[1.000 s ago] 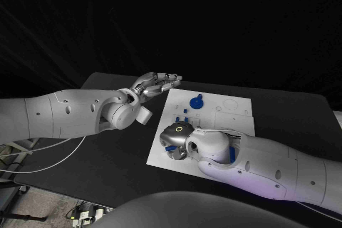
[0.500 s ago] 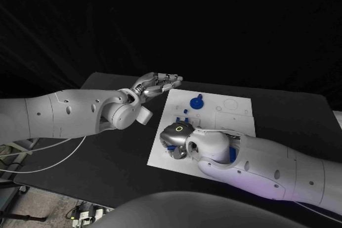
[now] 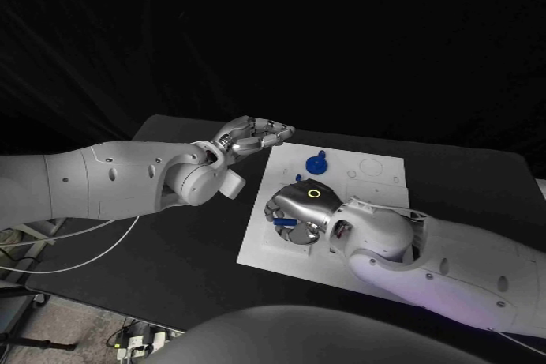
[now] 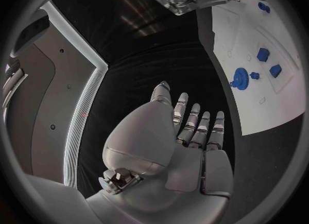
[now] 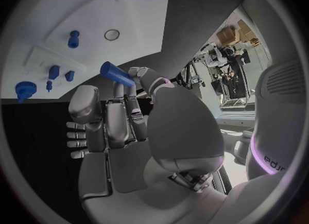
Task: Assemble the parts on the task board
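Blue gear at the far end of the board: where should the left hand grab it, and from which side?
Probably by its toothed rim, from above: the blue gear appears to lie flat on the task board, so only the rim offers opposing faces. The left hand hangs open just off the board's edge beside it.

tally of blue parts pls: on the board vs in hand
Blue parts on the task board: 5
Blue cylinder held in the right hand: 1
Total: 6
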You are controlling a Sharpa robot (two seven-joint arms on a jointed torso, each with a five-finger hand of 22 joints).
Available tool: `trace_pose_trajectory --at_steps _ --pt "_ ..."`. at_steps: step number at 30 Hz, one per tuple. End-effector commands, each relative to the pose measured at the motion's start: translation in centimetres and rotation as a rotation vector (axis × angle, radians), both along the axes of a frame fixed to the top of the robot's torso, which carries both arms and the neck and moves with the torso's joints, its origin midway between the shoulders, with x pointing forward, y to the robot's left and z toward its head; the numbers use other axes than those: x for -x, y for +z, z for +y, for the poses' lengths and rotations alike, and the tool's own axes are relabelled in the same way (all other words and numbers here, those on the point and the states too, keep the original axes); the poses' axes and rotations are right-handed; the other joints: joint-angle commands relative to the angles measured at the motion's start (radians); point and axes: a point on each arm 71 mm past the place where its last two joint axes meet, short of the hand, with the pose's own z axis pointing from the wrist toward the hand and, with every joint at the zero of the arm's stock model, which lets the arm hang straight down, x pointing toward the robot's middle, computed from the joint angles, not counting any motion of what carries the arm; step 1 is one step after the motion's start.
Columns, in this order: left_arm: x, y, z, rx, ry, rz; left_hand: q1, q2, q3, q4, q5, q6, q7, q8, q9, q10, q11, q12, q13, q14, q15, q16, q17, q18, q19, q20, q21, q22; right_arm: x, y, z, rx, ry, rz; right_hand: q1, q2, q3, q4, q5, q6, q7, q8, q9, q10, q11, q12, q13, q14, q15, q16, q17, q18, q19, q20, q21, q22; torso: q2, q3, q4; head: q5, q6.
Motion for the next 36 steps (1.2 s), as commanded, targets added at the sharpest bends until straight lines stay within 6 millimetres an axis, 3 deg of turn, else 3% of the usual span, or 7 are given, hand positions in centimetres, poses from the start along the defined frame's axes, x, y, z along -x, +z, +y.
trace_pose_trajectory --at_steps 1,3,6,13,20,28,36 --pt "0.0 0.0 -0.3 -0.003 -0.027 0.005 -0.003 0.009 -0.007 0.002 0.005 0.014 0.036 0.020 0.001 0.080 0.011 0.026 0.004 0.130 0.007 0.124 0.017 0.041 0.091 0.000 0.054 0.076 -0.1 2.1 -0.9 -0.206 -0.016 0.072 0.008 0.006 -0.002 -0.005 -0.004 0.006 0.001 0.008 0.004 0.075 -0.069 0.005 0.001 0.012 -0.001 0.008 0.009 0.000 0.012 -0.001 0.014 0.135 -0.001 -0.0005 -0.0011 0.001 0.000" --pt "0.0 -0.1 -0.4 -0.008 -0.037 0.007 -0.018 0.018 -0.015 0.000 0.004 0.026 0.035 0.037 0.002 0.151 0.019 0.039 0.007 0.230 0.005 0.184 0.025 0.052 0.189 -0.001 0.110 0.140 -0.3 3.2 -1.8 -0.262 -0.031 0.094 0.007 0.006 -0.002 -0.004 -0.004 0.006 0.000 0.009 0.007 0.077 -0.069 0.005 0.001 0.016 -0.001 0.011 0.013 -0.001 0.015 -0.002 0.021 0.136 -0.001 -0.0003 -0.0007 0.000 0.000" --pt "0.0 -0.2 -0.6 -0.013 -0.055 0.019 -0.038 0.028 -0.027 0.002 -0.003 0.051 0.041 0.061 0.004 0.262 0.024 0.050 0.008 0.337 0.005 0.219 0.027 0.052 0.243 -0.001 0.138 0.141 -0.5 4.3 -3.0 -0.324 -0.054 0.121 0.008 0.006 -0.002 -0.003 -0.004 0.006 -0.001 0.011 0.011 0.083 -0.071 0.006 0.000 0.023 -0.003 0.016 0.022 -0.004 0.024 -0.003 0.036 0.140 0.000 -0.0002 -0.0016 0.001 0.000" --pt "0.4 -1.3 -1.4 -0.024 -0.120 0.092 -0.068 0.043 -0.053 0.004 -0.029 0.078 0.033 0.077 0.000 0.368 0.007 -0.021 -0.002 0.419 -0.012 0.192 0.013 0.069 0.282 -0.003 0.147 0.115 -1.2 5.7 -5.1 -0.390 -0.101 0.159 0.008 0.004 0.000 0.004 -0.031 -0.003 -0.001 0.008 0.018 0.089 -0.073 0.002 -0.005 0.022 -0.004 0.014 0.016 -0.004 0.023 -0.004 0.036 0.138 -0.001 -0.0002 -0.0014 -0.008 0.000" --pt "0.9 -2.1 -2.7 -0.011 -0.217 0.174 -0.217 0.086 -0.112 0.004 -0.166 0.124 0.024 0.101 0.007 0.457 -0.006 -0.106 -0.001 0.478 -0.021 0.138 0.014 0.077 0.292 -0.004 0.135 0.078 -1.6 6.2 -6.4 -0.443 -0.114 0.176 0.010 0.005 0.002 0.008 -0.046 -0.004 -0.002 0.009 0.021 0.089 -0.072 -0.003 -0.009 0.023 -0.004 0.014 0.017 -0.005 0.024 -0.004 0.041 0.139 0.001 -0.0001 -0.0010 -0.013 0.000" --pt "1.5 -2.5 -3.6 0.068 -0.293 0.257 -0.301 0.106 -0.147 0.002 -0.209 0.168 -0.002 0.140 0.028 0.598 -0.042 -0.145 0.008 0.552 -0.049 0.164 0.039 0.094 0.227 -0.004 0.087 0.032 -1.8 6.0 -7.1 -0.457 -0.112 0.187 0.012 0.006 0.003 0.010 -0.054 -0.005 -0.001 0.009 0.023 0.090 -0.072 -0.005 -0.011 0.021 -0.003 0.012 0.013 -0.005 0.024 -0.004 0.043 0.140 0.000 0.0000 -0.0001 -0.016 0.000" --pt "2.4 -2.7 -4.7 0.159 -0.375 0.367 -0.466 0.104 -0.203 0.002 -0.338 0.147 -0.043 0.114 0.029 0.569 -0.095 -0.212 0.001 0.429 -0.100 0.176 0.069 0.099 0.004 -0.030 -0.026 -0.106 -1.8 5.6 -7.3 -0.471 -0.112 0.208 0.013 0.006 0.003 0.013 -0.060 -0.006 -0.001 0.008 0.024 0.089 -0.071 -0.008 -0.013 0.019 -0.003 0.010 0.011 -0.005 0.024 -0.004 0.045 0.140 0.000 0.0000 0.0001 -0.024 0.000"
